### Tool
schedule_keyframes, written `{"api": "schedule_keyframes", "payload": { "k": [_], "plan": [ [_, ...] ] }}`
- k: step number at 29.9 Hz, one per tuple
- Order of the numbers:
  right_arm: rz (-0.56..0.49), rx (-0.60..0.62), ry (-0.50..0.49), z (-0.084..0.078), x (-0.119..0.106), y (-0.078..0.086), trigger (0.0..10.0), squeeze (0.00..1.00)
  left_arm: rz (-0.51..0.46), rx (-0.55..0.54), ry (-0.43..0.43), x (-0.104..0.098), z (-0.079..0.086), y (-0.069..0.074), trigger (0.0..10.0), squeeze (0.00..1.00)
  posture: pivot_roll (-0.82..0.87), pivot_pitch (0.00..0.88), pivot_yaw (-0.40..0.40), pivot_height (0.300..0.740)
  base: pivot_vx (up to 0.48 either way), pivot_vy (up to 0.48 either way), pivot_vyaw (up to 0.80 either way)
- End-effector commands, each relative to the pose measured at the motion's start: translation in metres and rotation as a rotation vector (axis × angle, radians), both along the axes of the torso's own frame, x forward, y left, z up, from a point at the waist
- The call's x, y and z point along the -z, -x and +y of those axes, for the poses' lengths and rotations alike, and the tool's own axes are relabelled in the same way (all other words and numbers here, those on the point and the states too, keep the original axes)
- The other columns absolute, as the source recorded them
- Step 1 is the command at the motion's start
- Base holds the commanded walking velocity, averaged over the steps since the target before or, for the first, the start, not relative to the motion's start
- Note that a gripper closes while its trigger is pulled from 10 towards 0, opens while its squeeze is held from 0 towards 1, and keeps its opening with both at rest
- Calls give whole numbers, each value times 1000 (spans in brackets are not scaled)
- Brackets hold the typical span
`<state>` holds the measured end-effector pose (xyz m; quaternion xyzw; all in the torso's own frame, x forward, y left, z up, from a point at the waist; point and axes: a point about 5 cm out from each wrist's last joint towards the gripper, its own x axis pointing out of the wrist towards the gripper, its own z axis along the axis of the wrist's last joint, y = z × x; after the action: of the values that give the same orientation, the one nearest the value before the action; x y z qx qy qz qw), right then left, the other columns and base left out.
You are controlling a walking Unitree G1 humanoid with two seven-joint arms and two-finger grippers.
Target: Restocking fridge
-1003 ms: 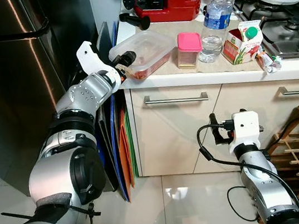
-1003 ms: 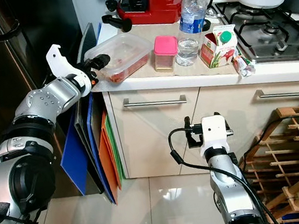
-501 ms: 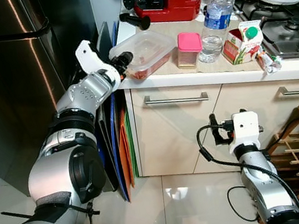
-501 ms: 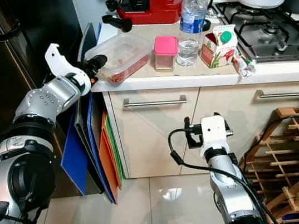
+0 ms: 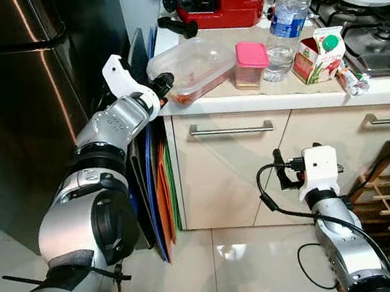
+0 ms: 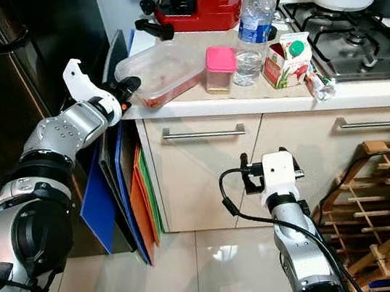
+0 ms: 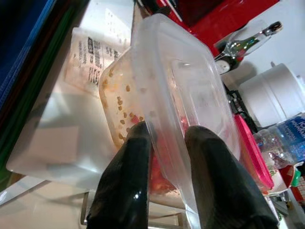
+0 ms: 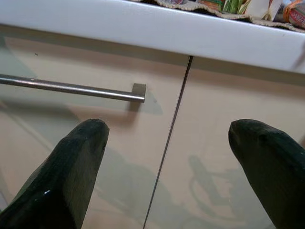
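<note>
From the head views, the left gripper pinches the near corner of the clear food box on the counter's edge, beside the fridge.

Left wrist: both fingers squeeze the box wall. Lift it level so nothing spills.

Right wrist: the right gripper hangs wide apart by the drawer handle.

A cloudy clear plastic container is sitting beside a brushed-metal fridge; the floor is looking glossy, probably tiled.

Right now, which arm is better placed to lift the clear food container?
Left. The left gripper is shut on the clear food container's rim; the right gripper hangs open below the counter.
</note>
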<state>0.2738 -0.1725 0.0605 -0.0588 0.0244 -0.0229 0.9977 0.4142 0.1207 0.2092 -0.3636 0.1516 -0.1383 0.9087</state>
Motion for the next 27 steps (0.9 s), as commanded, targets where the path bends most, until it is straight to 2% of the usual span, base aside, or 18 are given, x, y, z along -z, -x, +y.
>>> {"api": "schedule_keyframes", "payload": {
  "k": [1,6,14,17,21,23,24,27],
  "plan": [
    [-4,8,-4,-1,-2,0,10000,0,-81,5,13,-20,-3,-3,0,0,-89,3,-12,740,0,0,0],
    [-3,7,-2,-1,-2,-1,10000,0,-132,-18,29,-29,3,-4,0,0,-85,1,-14,740,0,0,0],
    [-4,-1,1,-1,-3,-4,10000,0,-175,-233,14,-32,28,-6,0,0,-79,0,-17,740,0,0,0],
    [-7,-2,1,-1,-3,-5,10000,0,-211,-326,-56,-36,41,-5,0,0,-76,0,-17,740,0,0,0],
    [-9,-3,0,0,-4,-5,10000,0,-276,-328,-94,-44,42,-4,0,0,-75,0,-15,740,0,0,0],
    [-10,-3,0,-1,-4,-5,10000,0,-382,-278,-129,-57,35,1,0,0,-71,0,-16,740,0,0,0],
    [-10,-3,0,-1,-4,-5,10000,0,-382,-278,-129,-57,35,1,0,0,-71,0,-16,740,0,0,0],
    [-10,-3,1,-1,-4,-6,10000,0,-476,-247,-136,-65,31,8,0,0,-69,0,-17,740,0,0,0]
  ]
}}
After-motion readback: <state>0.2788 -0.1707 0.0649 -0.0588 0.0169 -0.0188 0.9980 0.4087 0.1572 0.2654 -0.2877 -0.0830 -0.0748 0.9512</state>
